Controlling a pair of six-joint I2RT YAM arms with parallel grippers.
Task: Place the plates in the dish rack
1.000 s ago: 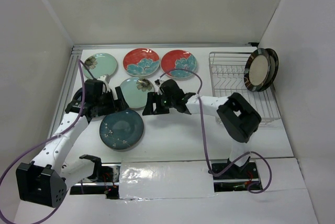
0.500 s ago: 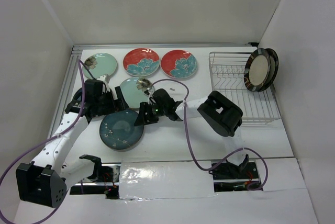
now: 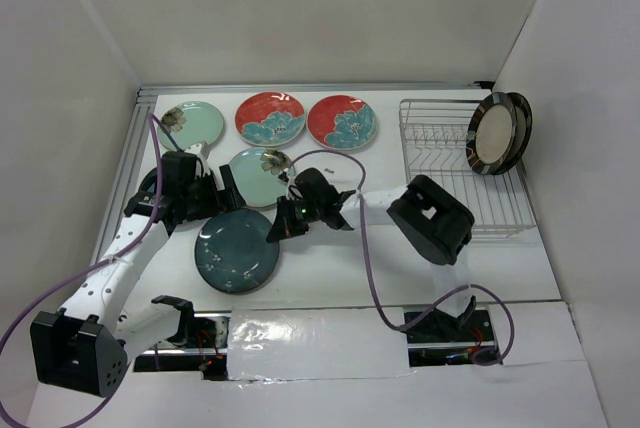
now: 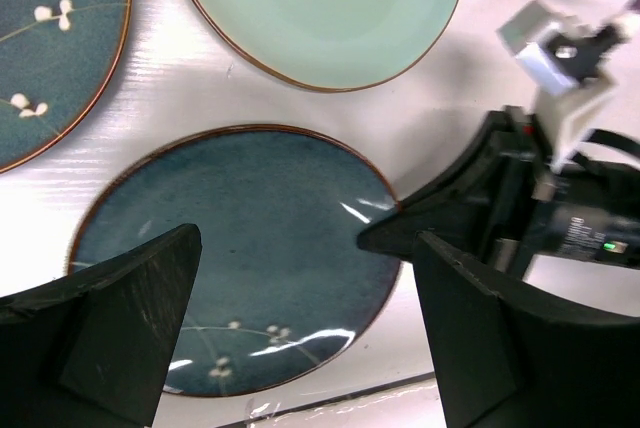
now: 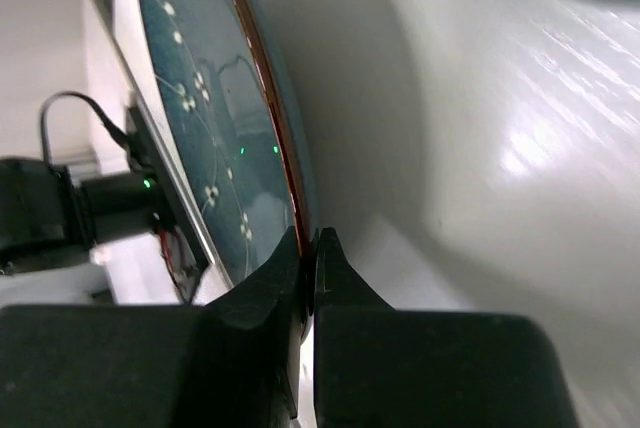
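A speckled dark teal plate (image 3: 237, 250) lies at the front left of the table. My right gripper (image 3: 283, 223) is shut on its right rim; in the right wrist view the fingers (image 5: 308, 243) pinch the brown edge of that plate (image 5: 200, 98). My left gripper (image 3: 195, 198) hovers open above the same plate (image 4: 240, 248), its fingers wide apart (image 4: 305, 248). Two red plates (image 3: 270, 118) (image 3: 342, 121) and two mint plates (image 3: 190, 125) (image 3: 262, 166) lie behind. The dish rack (image 3: 440, 148) stands at the right with two beige dark-rimmed plates (image 3: 497, 133) upright in it.
A second dark teal plate (image 4: 50, 38) lies under the left arm, mostly hidden in the top view. White walls close in the table on three sides. The right arm's purple cable (image 3: 365, 258) loops over the table front.
The right gripper moved left to the teal plate and shut on its rim. The plate shifted slightly toward the front. The left arm stayed still and open.
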